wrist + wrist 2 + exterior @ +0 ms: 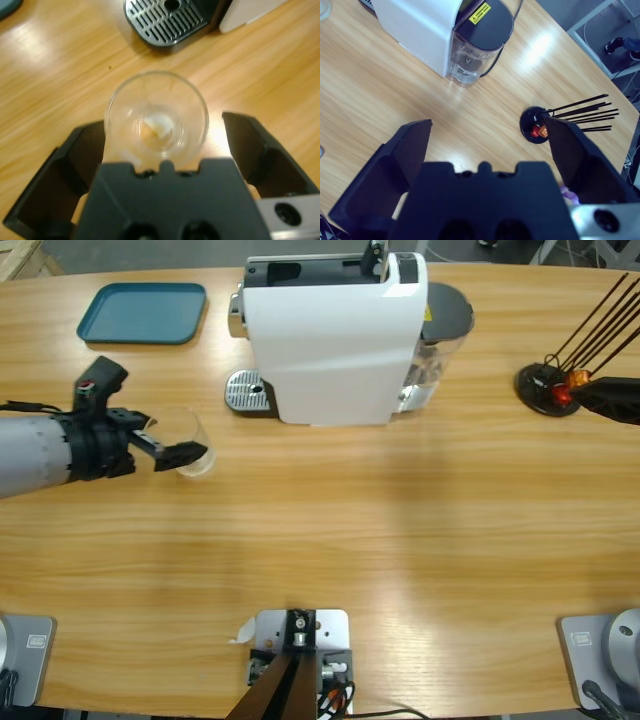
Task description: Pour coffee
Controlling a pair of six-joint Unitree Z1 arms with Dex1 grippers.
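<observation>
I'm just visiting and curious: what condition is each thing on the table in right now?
Glass: upright, empty, between the open jaws.
Left gripper: open around the glass.
Right gripper: open, holding nothing.
Coffee machine: no cup on its drip grate.
Blue tray: empty.

Clear glass tumbler, glossy wooden table, perforated metal drip tray

Overhead table view; two downward wrist close-ups.

Glass left of machine — tray behind.
</observation>
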